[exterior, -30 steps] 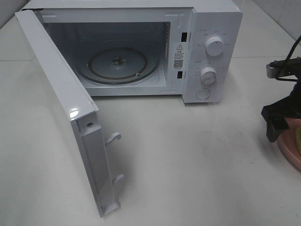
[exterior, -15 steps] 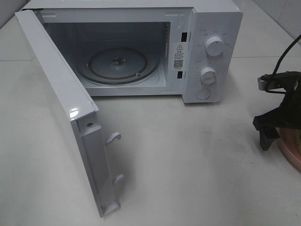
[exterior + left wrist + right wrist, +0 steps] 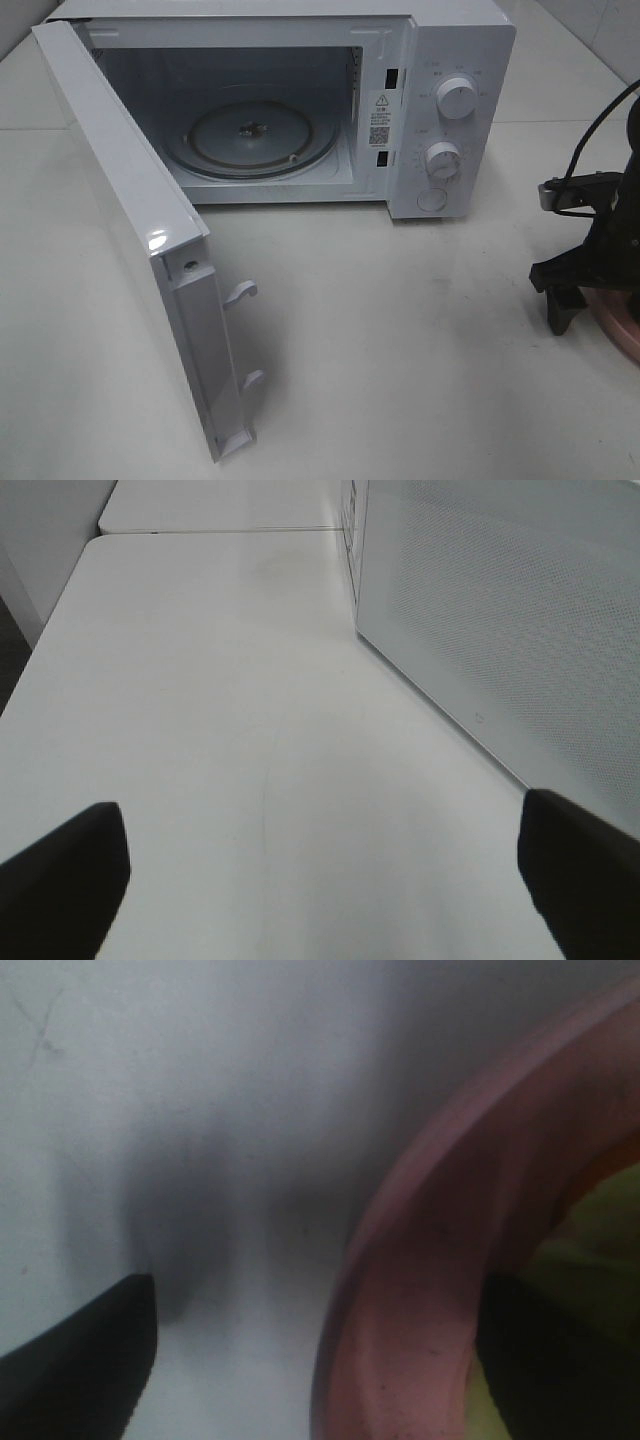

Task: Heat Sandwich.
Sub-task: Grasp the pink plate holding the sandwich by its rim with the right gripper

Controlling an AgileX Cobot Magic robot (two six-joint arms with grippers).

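Note:
My right gripper (image 3: 572, 308) hangs low at the table's right edge, over the near rim of the round pink plate (image 3: 612, 328). In the right wrist view the gripper (image 3: 310, 1360) is open. One finger (image 3: 70, 1360) is outside the plate's rim (image 3: 420, 1290) and the other is over the plate's inside. A yellow-green patch there is the sandwich (image 3: 600, 1230); in the high view it is hidden. My left gripper (image 3: 320, 890) is open and empty above bare table, beside the microwave door (image 3: 500, 610).
The white microwave (image 3: 440, 110) stands at the back with its door (image 3: 130, 220) swung wide open to the front left. Its glass turntable (image 3: 250, 135) is bare. The table (image 3: 400, 340) is white.
My right gripper has come down and shifted slightly left, closer to the plate's rim. The microwave and the left gripper have not moved.

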